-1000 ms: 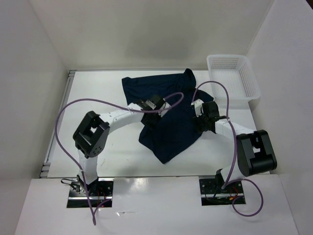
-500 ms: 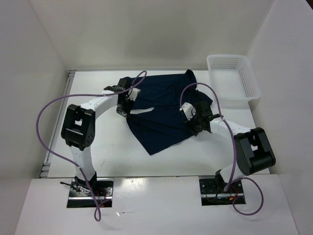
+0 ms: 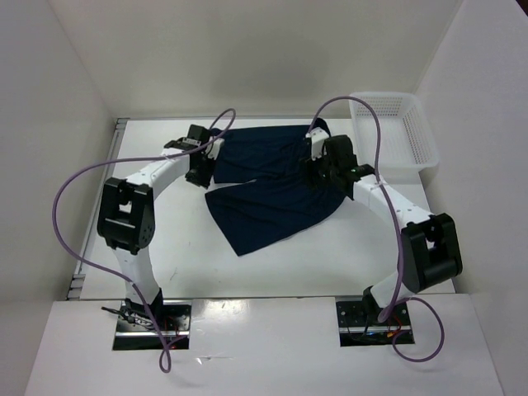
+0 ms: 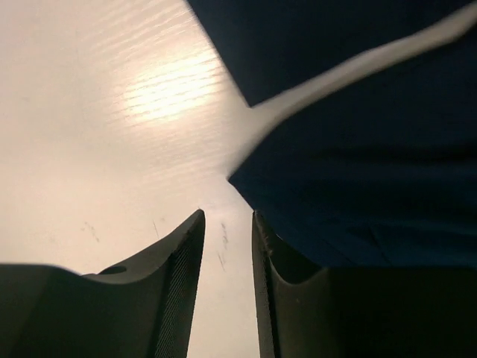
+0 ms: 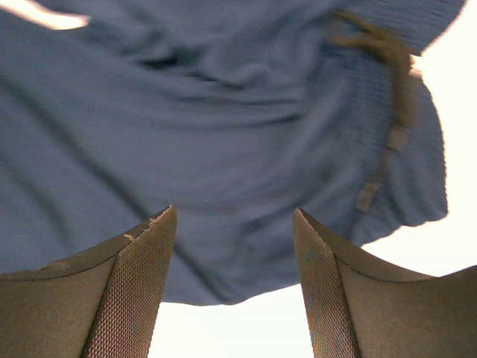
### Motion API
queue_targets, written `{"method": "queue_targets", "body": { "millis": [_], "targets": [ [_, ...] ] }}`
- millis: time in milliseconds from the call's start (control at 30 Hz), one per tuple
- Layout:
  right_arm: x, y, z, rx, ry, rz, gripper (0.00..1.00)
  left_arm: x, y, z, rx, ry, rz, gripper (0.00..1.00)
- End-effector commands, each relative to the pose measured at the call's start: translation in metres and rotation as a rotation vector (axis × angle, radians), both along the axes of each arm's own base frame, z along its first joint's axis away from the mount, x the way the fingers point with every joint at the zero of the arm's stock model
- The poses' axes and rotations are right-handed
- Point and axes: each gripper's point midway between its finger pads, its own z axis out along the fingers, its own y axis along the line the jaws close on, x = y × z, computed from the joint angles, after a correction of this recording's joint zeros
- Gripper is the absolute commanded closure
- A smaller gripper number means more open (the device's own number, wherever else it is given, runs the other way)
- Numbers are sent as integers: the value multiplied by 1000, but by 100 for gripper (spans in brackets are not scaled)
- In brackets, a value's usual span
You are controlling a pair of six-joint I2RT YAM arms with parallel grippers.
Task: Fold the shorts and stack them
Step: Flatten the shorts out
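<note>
The navy shorts (image 3: 272, 190) lie spread and creased on the white table, waistband toward the back right, with a pale slit near their left side. My left gripper (image 3: 200, 169) sits low at their left edge. In the left wrist view its jaws (image 4: 227, 216) stand slightly apart with only bare table between them, and the shorts (image 4: 358, 149) lie just right of the right finger. My right gripper (image 3: 322, 169) hovers over the right part of the shorts. In the right wrist view it (image 5: 235, 211) is wide open and empty above the cloth (image 5: 223, 112) and a tan drawstring (image 5: 387, 89).
A white mesh basket (image 3: 392, 97) stands at the back right corner, just right of the shorts. White walls close in the table on the left, back and right. Purple cables loop above both arms.
Both arms swung toward the back of the table. The left gripper went left to the shorts' left edge, and the shorts spread out leftward. The right gripper moved up near the waistband.
</note>
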Motion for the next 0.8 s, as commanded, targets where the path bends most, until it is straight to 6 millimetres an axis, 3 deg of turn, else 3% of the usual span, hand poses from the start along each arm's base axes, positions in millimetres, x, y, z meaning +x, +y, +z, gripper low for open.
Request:
{"method": "queue_targets", "body": {
  "millis": [0, 33, 67, 133, 300, 400, 467, 767],
  "targets": [
    [28, -35, 4, -85, -100, -255, 31, -19, -37, 65, -4, -125, -99, 61],
    [32, -46, -3, -136, -114, -293, 31, -32, -50, 63, 4, -117, -139, 61],
    [34, -65, -8, -216, -136, -359, 31, -58, -79, 55, 11, -86, -234, 61],
    [45, -80, -9, -307, -188, -367, 28, -108, -108, 29, 30, 3, -367, 61],
    [69, -108, -17, -348, -181, -410, 28, -162, -140, 0, 6, 129, -525, 61],
    [79, -124, -30, -355, -143, -409, 27, -180, -156, -11, 1, 175, -587, 61],
    [82, -130, -37, -391, -131, -392, 24, -181, -159, -20, 5, 181, -596, 57],
    [83, -126, -65, -376, -72, -320, 21, -200, -166, -40, -26, 287, -628, 51]
  ]
}}
